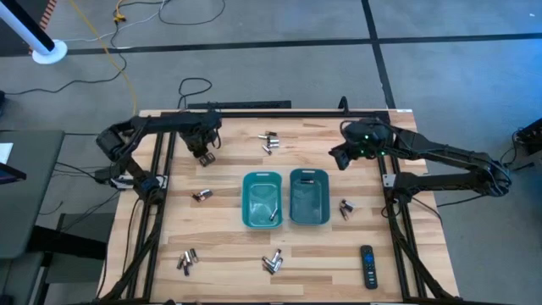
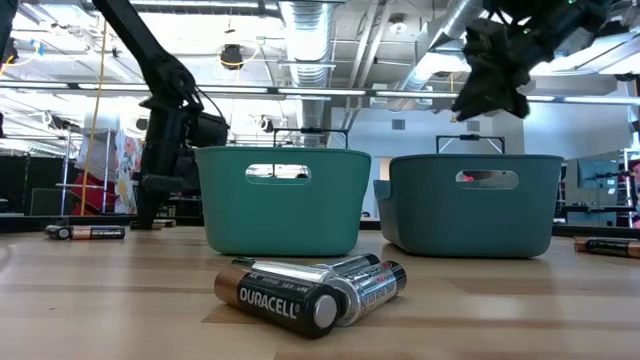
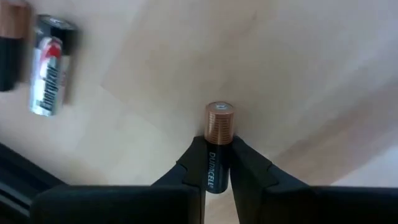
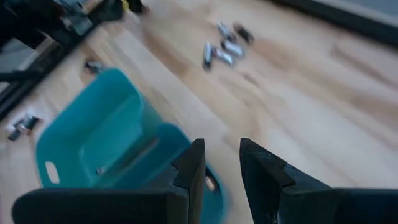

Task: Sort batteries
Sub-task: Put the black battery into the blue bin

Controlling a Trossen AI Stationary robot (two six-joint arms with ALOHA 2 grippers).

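Batteries lie on the wooden table in small groups: far middle (image 1: 269, 142), left (image 1: 201, 195), near left (image 1: 186, 261), near middle (image 1: 273, 263) and right (image 1: 345, 208). Two teal bins (image 1: 262, 200) (image 1: 309, 196) stand side by side at the middle. At the far left my left gripper (image 1: 206, 154) points down at the tabletop, shut on a dark battery with a copper-coloured end (image 3: 219, 121). Two more batteries (image 3: 53, 65) lie close by. My right gripper (image 4: 222, 163) hangs open and slanting down above the table, beyond the right bin, with nothing between its fingers. My left gripper pinches the battery's dark body (image 3: 217, 168) between its two fingers (image 3: 194, 163), which come from above and lie across it. The copper-coloured end (image 3: 219, 119) sticks out past the fingertips. The battery lies level at the tabletop.
A black remote control (image 1: 367, 265) lies at the near right. A black bar (image 1: 254, 111) runs along the far edge, and frame rails (image 1: 157, 212) (image 1: 398, 220) flank the sides. The left bin holds a battery (image 1: 273, 213). Bare wood lies between the bins and the near groups.
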